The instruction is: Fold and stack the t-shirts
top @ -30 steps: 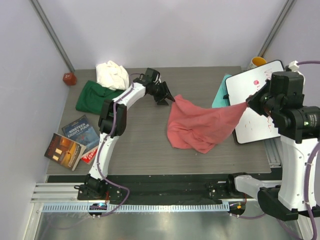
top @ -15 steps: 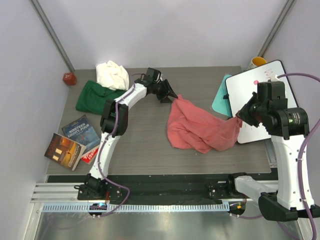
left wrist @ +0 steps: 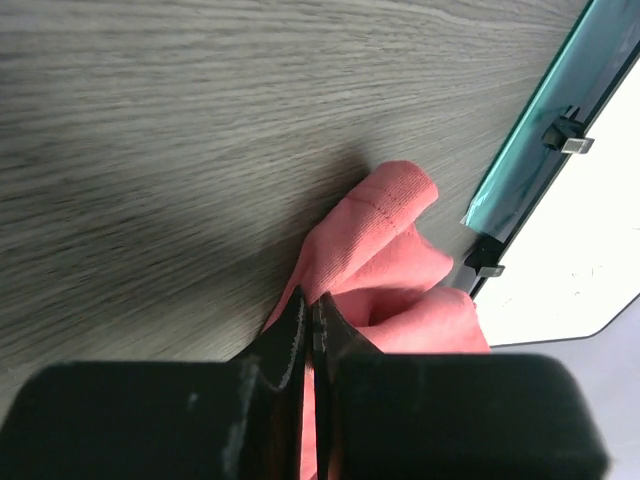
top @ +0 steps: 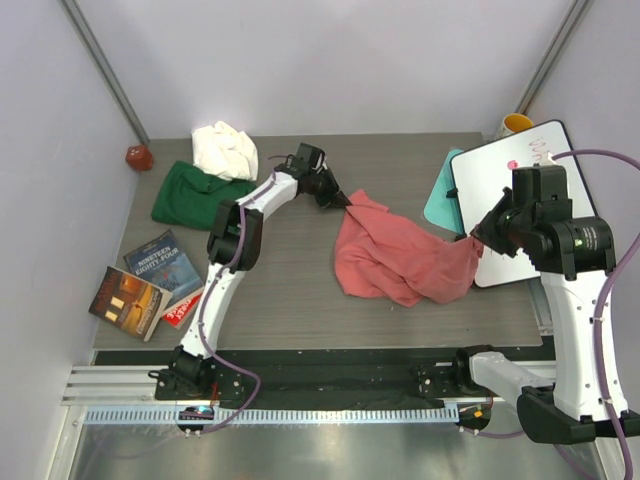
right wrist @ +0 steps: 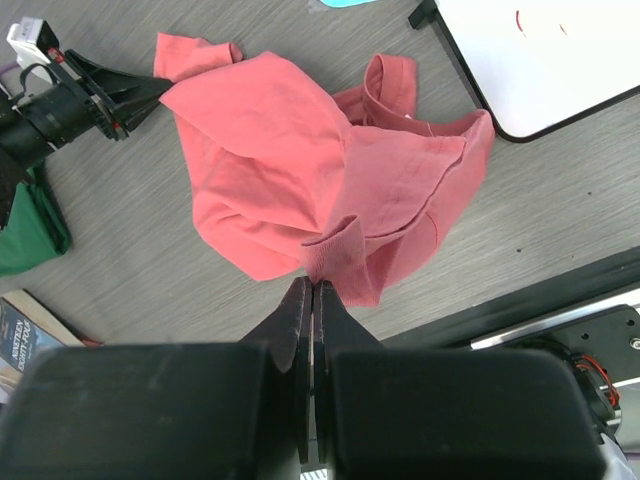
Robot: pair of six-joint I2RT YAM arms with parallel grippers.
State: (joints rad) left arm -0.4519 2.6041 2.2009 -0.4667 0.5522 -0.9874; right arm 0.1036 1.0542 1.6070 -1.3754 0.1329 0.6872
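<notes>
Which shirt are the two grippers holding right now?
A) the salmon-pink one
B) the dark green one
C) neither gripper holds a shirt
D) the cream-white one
A: the left gripper and the right gripper are both shut on opposite edges of the salmon-pink shirt, while the dark green shirt and the cream-white shirt lie apart from them at the far left of the table.

- I worked in a lab test cell: plain white walls (top: 330,70) boxed in my worktop (top: 290,290).
- An aluminium rail (top: 110,385) and cable track (top: 330,414) edged it.
</notes>
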